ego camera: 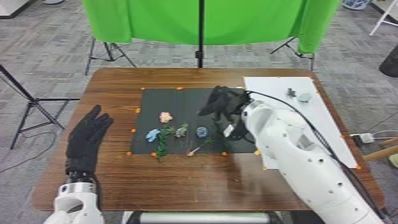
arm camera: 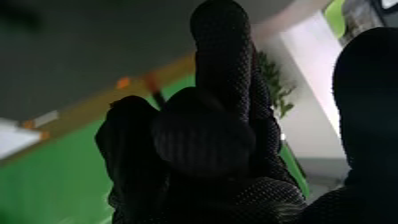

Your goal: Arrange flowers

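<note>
Well, my left hand (ego camera: 89, 132) lies to the left of the dark mat (ego camera: 147, 107), with the palm part near the table (ego camera: 67, 175) side and the fingers straight and pointing forward. My right hand (ego camera: 222, 103) is above the right part of this mat, and its arm comes in from the near right corner, over the white sheet (ego camera: 280, 85). This right hand is mostly closed, but if it grips something, I cannot tell.

The flowers are mostly on the left half of the mat. The pink bloom (ego camera: 165, 117) is the farthest from me. Nearer, there is a light blue bloom (ego camera: 153, 135), and just beside it a green stem (ego camera: 163, 145) reaches to the near edge of the mat. To the right of this stem I see a pale bloom (ego camera: 181, 131), and then a darker blue bloom (ego camera: 202, 132), between the pale one and my right hand.

In the right wrist view, a leafy sprig (arm camera: 277, 87) shows beside my black glove; if it is touching, I cannot say. On the white sheet stand or lie a small dark thing (ego camera: 290, 92) and a pale green thing (ego camera: 305, 97), near each other. Behind the table hangs a green cloth (ego camera: 155, 22).
</note>
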